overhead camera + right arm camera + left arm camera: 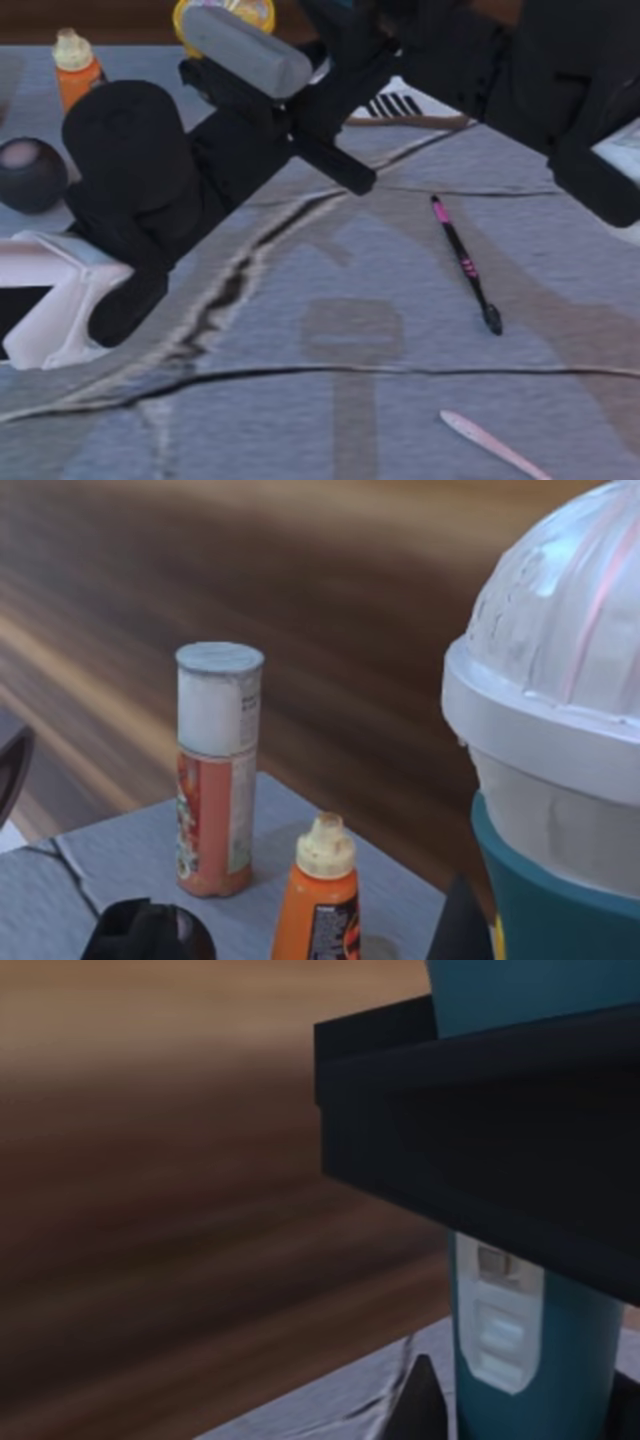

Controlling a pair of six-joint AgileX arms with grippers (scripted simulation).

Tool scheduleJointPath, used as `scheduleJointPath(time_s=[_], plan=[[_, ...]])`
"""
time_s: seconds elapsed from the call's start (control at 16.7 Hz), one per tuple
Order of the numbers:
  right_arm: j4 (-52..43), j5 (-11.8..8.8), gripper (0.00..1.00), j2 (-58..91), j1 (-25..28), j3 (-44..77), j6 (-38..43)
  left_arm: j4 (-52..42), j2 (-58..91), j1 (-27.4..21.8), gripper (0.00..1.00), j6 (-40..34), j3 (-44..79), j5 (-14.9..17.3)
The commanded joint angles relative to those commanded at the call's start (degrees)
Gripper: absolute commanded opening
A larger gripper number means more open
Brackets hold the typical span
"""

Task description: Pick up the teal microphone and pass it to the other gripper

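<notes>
Teal microphone (530, 1350): we are seeing it raised above the worktop, near the far edge, where our two grippers are meeting. In the top view it is hidden by the arms.
Long axis: in the left wrist view the teal handle is running straight through the dark finger, with the white switch strip (497, 1325) facing the camera. In the right wrist view the round whitish head (560, 650) is sitting above the teal collar, so there the microphone is standing upright, head up.
Left gripper (335, 165): we are reaching with it toward the far edge, at the middle of the worktop. We cannot tell if its jaws are open or closed; only small dark tips are showing on both sides of the handle.
Right gripper (480, 1130): a dark finger is lying across the handle, touching it, but we cannot tell if the jaws are really clamping it.
Toothbrush (466, 264): black and pink, lying flat toward the right side of the worktop, well apart from the grippers.
Pale pink stick (492, 445): lying near the front edge, at the right.
Orange bottle (322, 900): standing at the far left corner, just beside the tall can (215, 770).
Dark round thing (30, 172): resting near the left edge.
</notes>
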Motion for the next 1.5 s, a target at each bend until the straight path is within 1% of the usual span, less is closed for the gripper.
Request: scheduleJointPath(time_s=[0.54,0.6,1.02,1.08,1.14,1.26,1.5], plan=[[0.0,0.0,0.00,0.0,0.0,0.0,0.0,0.0,0.0,0.0,0.98,0.0,0.0,0.0],[0.0,0.0,0.00,0.0,0.0,0.0,0.0,0.0,0.0,0.0,1.00,0.0,0.0,0.0],[0.0,0.0,0.00,0.0,0.0,0.0,0.0,0.0,0.0,0.0,1.00,0.0,0.0,0.0],[0.1,0.6,0.00,-0.5,-0.1,0.5,-0.3,0.0,0.6,0.6,1.00,0.7,-0.5,-1.0],[0.1,0.4,0.00,-0.5,-0.2,0.4,-0.3,0.0,0.4,0.7,1.00,0.7,-0.7,-0.9],[0.0,-0.6,0.00,-1.4,-1.2,-0.6,-0.1,-0.2,-1.7,1.2,1.00,0.7,-2.8,-0.6],[0.1,-4.7,0.00,-4.8,-4.9,-3.7,-0.1,-0.7,-10.9,3.3,1.00,0.6,-11.3,0.6]])
